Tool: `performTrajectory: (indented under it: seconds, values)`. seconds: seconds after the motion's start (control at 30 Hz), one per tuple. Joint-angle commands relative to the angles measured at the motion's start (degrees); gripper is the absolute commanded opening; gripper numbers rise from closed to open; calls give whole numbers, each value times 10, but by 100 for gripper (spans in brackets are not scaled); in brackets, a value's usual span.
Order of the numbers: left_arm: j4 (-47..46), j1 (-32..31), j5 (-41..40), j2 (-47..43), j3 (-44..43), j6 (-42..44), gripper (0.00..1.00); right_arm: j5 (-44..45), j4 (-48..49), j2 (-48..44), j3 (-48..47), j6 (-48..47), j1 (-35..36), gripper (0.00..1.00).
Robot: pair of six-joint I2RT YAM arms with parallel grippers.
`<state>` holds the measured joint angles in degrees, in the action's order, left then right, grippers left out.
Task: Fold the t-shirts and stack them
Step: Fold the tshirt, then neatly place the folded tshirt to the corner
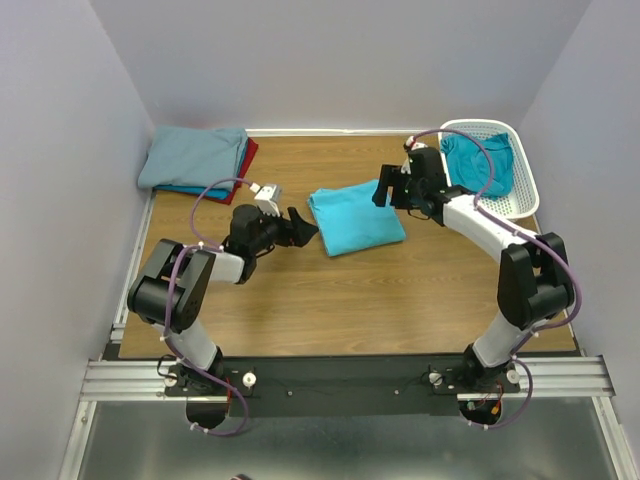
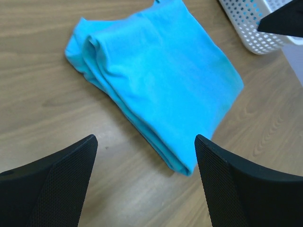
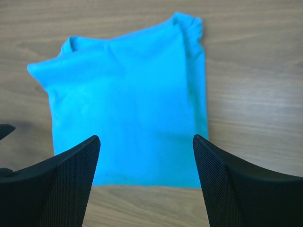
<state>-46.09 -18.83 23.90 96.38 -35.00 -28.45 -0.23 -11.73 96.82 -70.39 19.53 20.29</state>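
Wooden table (image 1: 350, 300), three things laid on it.
A folded turquoise t-shirt (image 1: 355, 220) is spread near the middle; a stack of folded t-shirts (image 1: 195, 158), grey-blue on top, is set in the far left corner, and a white lattice basket (image 1: 528, 190) in the far right.

The left arm (image 1: 190, 280) is bent at the elbow, its forearm reaching right toward the middle, and the left gripper (image 1: 300, 226) sits low with its jaws spread wide. The right arm (image 1: 520, 270) stretches up and left from its base, and the right gripper (image 1: 384, 191) faces left, jaws also wide. The grippers point at each other, well apart, neither closed on anything.
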Motion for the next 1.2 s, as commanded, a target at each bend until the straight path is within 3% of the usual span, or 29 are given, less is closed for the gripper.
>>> performTrajectory:
  seconds: [0.0, 0.3, 0.8, 1.17]
  values:
    - [-140, -1, 50, -19, 47, -39, 91, -108, 55, -16, 46, 17, 4, 85]
    - [-224, -2, 78, 55, 49, -99, 91, -173, 110, 42, 75, 26, 4, 85]
    - [23, -3, 11, 108, -100, -81, 90, -170, 111, 66, 68, 20, 4, 85]
    - [100, -8, 0, 144, -146, -96, 90, -169, 112, 72, 58, 22, 4, 86]
